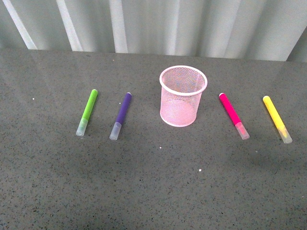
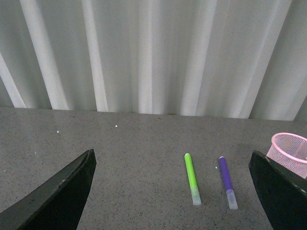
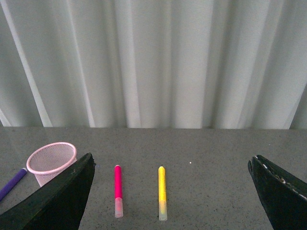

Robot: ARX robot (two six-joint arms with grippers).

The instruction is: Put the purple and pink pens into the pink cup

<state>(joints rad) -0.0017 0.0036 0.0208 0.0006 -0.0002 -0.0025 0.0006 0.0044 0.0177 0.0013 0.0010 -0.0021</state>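
Pink cup [image 1: 183, 96]: I see it standing upright near the middle of the tabletop [image 1: 153, 187]; mesh wall, solid rim
Purple pen [image 1: 121, 115]: lying flat to the cup's left, apart from it; clear cap toward the robot; green marker [image 1: 87, 111] lies further left
Pink pen [image 1: 233, 115]: lying flat to the cup's right, apart from it; yellow marker [image 1: 276, 118] lies further right
Left fingers [image 2: 62, 191]: I read them spread wide, gripping nothing; raised off the tabletop
Right fingers [image 3: 62, 196]: spread wide, gripping nothing

In the left wrist view the pink cup [image 2: 290, 149] is cut by the edge and partly behind a finger [image 2: 280, 191] of the left gripper [image 2: 171, 153]. In the right wrist view the purple pen [image 3: 13, 182], at the cup's 9 o'clock, runs off the edge. There a finger of the right gripper [image 3: 171, 157] covers the cup's base.
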